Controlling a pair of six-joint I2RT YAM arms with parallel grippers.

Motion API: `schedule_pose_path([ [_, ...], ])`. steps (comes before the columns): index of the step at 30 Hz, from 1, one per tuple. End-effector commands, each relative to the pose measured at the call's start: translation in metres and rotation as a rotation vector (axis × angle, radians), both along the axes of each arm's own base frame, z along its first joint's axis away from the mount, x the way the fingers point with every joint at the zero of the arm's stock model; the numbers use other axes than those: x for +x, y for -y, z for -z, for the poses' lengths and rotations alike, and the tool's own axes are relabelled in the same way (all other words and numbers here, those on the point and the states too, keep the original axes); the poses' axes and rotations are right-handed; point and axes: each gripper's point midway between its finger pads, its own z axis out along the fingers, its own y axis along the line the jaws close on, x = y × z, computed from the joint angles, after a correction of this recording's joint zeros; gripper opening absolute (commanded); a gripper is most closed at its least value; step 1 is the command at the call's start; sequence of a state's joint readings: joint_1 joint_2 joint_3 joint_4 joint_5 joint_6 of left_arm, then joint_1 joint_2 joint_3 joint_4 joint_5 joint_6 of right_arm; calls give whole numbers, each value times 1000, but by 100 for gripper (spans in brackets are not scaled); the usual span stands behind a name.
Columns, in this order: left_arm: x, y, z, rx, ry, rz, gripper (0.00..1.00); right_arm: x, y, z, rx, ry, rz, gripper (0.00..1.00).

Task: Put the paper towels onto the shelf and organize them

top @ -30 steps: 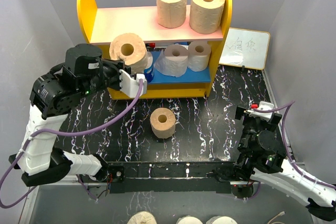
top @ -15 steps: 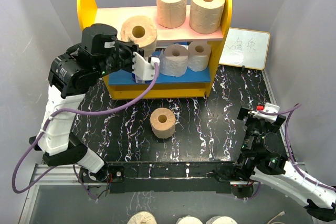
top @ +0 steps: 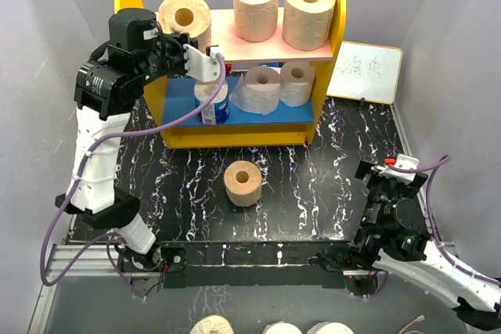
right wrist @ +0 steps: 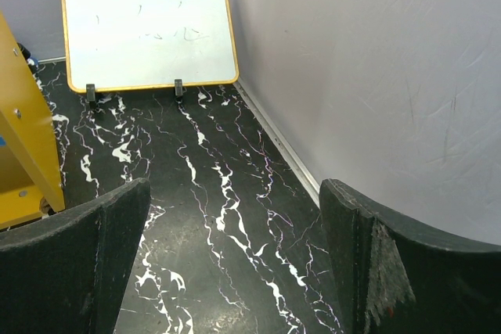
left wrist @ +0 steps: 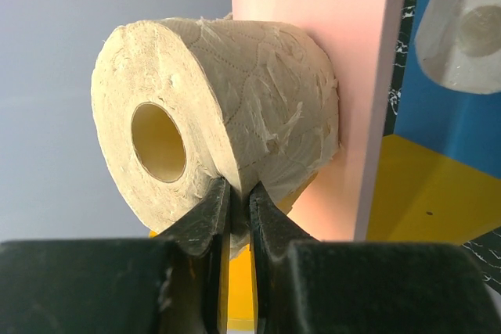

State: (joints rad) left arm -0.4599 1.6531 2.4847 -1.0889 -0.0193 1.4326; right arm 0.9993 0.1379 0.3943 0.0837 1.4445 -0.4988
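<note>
Above the marbled table (top: 313,185), only the wrist view shows left claw (left wrist: 237,189) pinching tan roll (left wrist: 258,91); right claw (right wrist: 235,185) gapes.

Three pale round shapes (top: 283,328) half beyond the top view's bottom edge; whiteboard (top: 365,72) writing illegibly small

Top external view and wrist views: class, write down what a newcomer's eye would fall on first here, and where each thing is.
The left tool pinches a tan paper towel roll by its edge, at the left end of the pink top board of the yellow-sided shelf. Next comes the lone tan roll, standing on end on the black marbled table in front of the shelf.
</note>
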Motion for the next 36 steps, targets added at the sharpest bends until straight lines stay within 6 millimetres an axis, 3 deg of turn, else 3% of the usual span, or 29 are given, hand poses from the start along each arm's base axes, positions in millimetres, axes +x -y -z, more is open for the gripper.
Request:
schedule_pose_path([
  [1, 13, -21, -31, -46, 115, -11, 0, -1, 1, -2, 24, 19, -3, 87],
  [8, 39, -61, -37, -32, 153, -84, 0, 1, -1, -1, 12, 15, -10, 87],
  [15, 36, -65, -46, -75, 192, -94, 0, 1, -1, -1, 13, 17, -11, 87],
  [22, 24, -64, -83, -150, 324, -80, 39, 1, -2, -1, 5, 14, -12, 87],
  [28, 12, -67, -117, -189, 438, -76, 58, 2, -2, -1, 1, 11, -11, 87],
  [32, -15, -62, -146, -300, 495, -24, 82, 2, -2, -1, 0, 11, -11, 87],
  [34, -32, -48, -124, -321, 367, 52, 86, 2, -2, -1, 0, 10, -9, 87],
  [36, -53, -31, -75, -300, 163, 146, 86, 2, -3, 0, -4, 8, -10, 87],
])
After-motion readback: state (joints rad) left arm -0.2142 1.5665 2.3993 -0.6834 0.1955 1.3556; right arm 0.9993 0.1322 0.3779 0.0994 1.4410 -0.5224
